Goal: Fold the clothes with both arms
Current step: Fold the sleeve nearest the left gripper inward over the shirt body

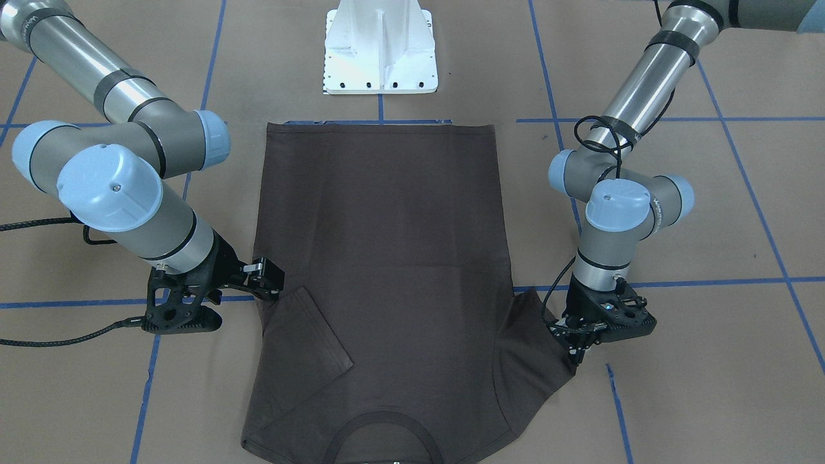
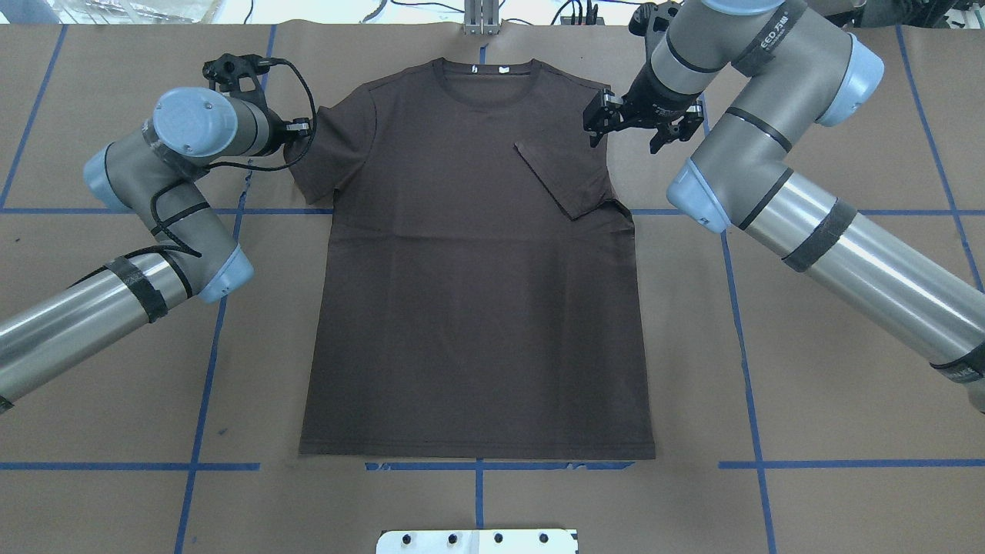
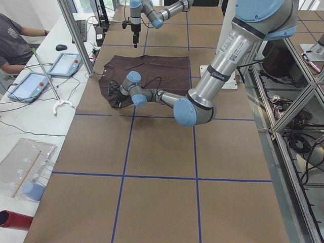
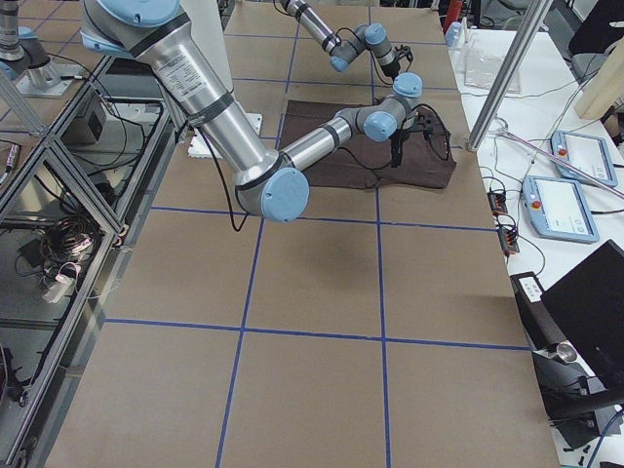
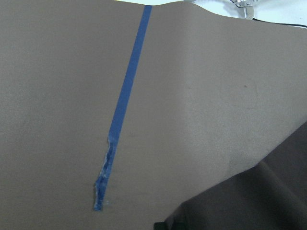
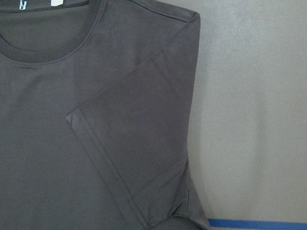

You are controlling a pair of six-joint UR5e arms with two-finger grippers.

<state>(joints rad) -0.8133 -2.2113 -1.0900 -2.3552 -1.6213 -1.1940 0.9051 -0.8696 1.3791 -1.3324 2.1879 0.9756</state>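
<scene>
Matte brown-grey T-shirt (image 2: 477, 308) lies flat on the tan paper-covered table (image 2: 846, 346); right-side sleeve (image 2: 565, 173) folded inward; right gripper (image 2: 627, 123) fingers released above it; left gripper (image 1: 575, 341) at the opposite sleeve edge, closed on the cloth.

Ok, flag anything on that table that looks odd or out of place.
The dark brown short-sleeved T-shirt looks lopsided: its sleeve on the robot's right is folded over the chest, the other sleeve lies spread out. One blue tape line has a ragged end.
</scene>
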